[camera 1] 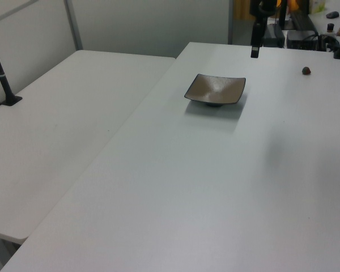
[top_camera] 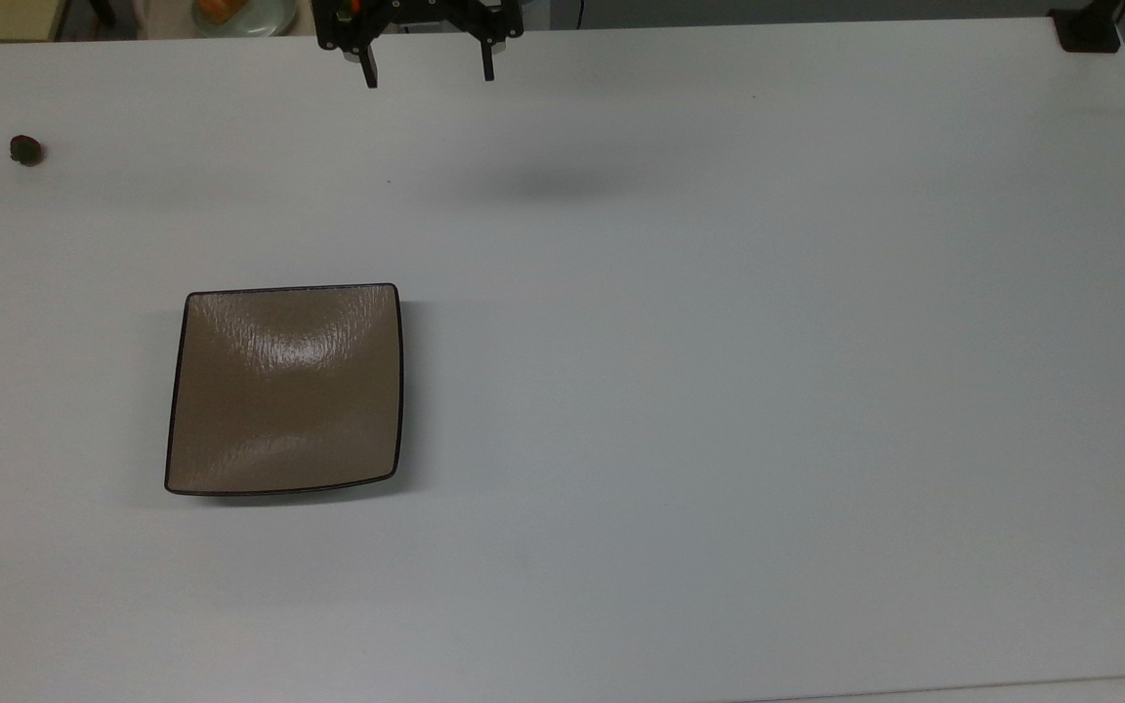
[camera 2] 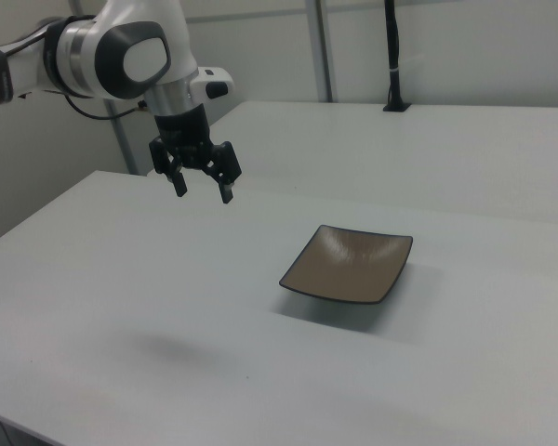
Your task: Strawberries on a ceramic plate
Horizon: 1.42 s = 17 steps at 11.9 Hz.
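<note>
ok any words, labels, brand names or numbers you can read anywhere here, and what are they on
None can be read.
The plate: only fine streaks, no writing.
The strawberry and the white table: no marks.
The robot arm and its gripper, jaws apart: no label visible.

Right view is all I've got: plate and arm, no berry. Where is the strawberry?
Observer: The strawberry sits on the table near the top view's upper left corner, well apart from the ceramic plate.
Operator: Which side of the pincer is that?
Observer: In the top view the pincer hangs at the top edge, and the berry lies far to the top view's left of it.
Operator: Anything near the berry?
Observer: In the left view the berry lies alone on bare table, toward the far right edge.
Operator: Is the plate empty?
Observer: Yes, the top view shows nothing on it.
</note>
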Tool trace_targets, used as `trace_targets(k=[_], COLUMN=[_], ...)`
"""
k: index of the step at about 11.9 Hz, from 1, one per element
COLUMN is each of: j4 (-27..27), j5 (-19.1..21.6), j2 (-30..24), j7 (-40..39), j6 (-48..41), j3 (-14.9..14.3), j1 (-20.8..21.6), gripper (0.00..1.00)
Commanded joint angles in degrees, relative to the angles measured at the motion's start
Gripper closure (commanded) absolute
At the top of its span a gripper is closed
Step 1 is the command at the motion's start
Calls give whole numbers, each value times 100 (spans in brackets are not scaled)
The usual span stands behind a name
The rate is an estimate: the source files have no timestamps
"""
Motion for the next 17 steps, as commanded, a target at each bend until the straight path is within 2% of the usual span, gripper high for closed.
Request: trace_targets(k=[1,13,17], j4=[78,52,78], j5=[79,97,106], j2=[5,23,31], j7=[-13,-22,-22], j6=[33,33,42], j3=[32,32,-74], j1=[-20,24,15], gripper=[0,0,0])
